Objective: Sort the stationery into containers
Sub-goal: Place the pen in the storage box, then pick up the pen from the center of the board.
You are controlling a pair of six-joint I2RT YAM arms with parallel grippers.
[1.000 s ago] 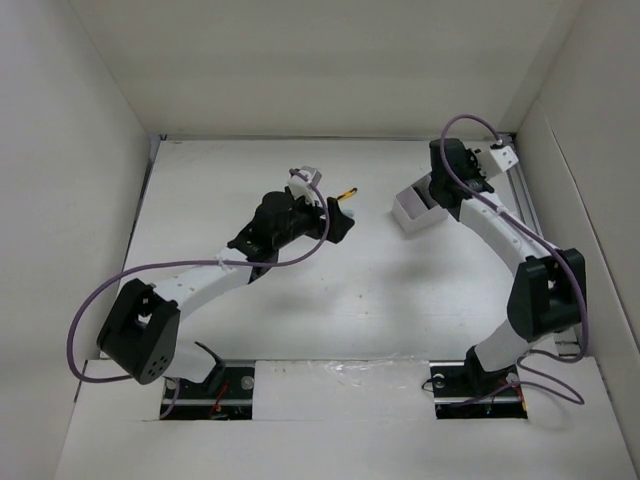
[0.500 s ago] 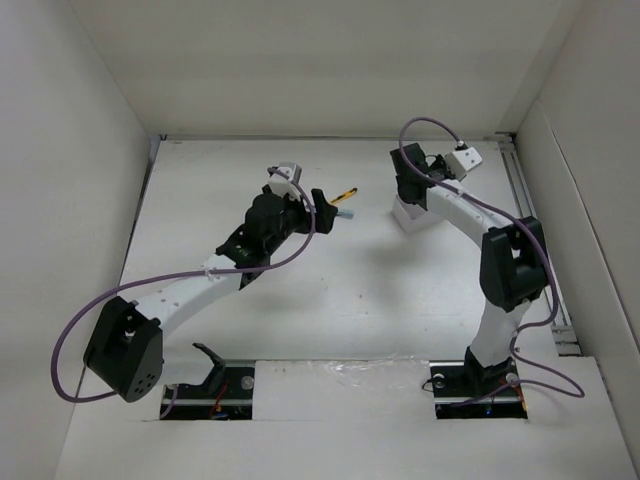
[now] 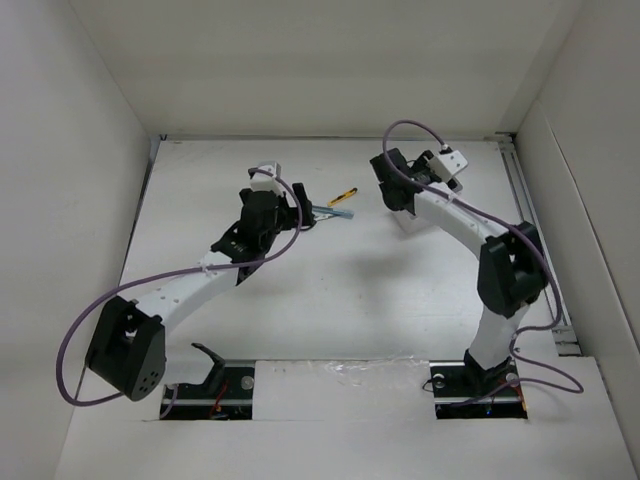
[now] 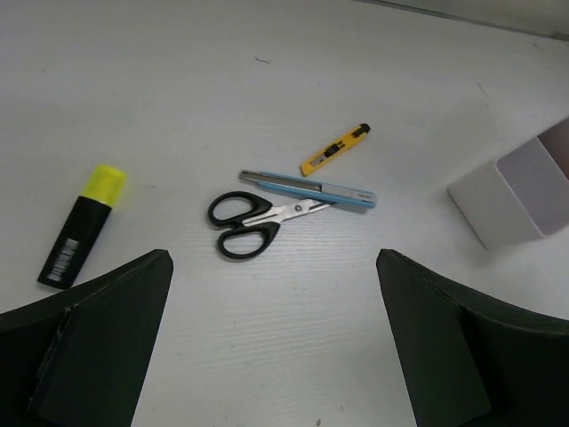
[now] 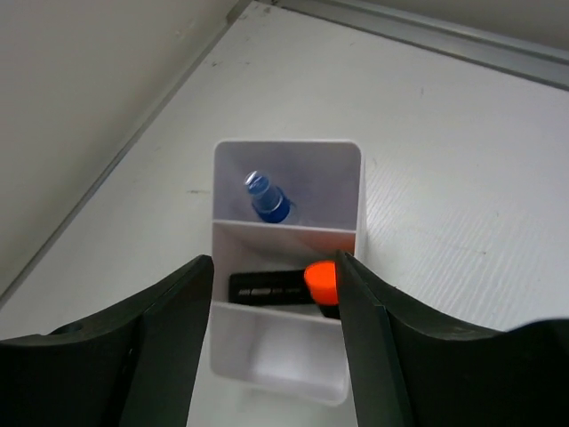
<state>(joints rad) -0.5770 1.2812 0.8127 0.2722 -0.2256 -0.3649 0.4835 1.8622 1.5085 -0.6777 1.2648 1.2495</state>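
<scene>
Left pincer (image 4: pixel 274 294) now farther left, scissors (image 4: pixel 253 224) just ahead of it

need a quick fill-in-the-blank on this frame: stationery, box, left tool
The bottle in the box has a ___ cap.
The marker in the box has an ___ cap.
The highlighter lying on the table has a ___ cap.
The left tool is ___.
Missing words: blue; orange; yellow; open.

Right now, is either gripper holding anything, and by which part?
The left gripper is open and holds nothing. The right gripper is open above the white box and holds nothing.
</scene>
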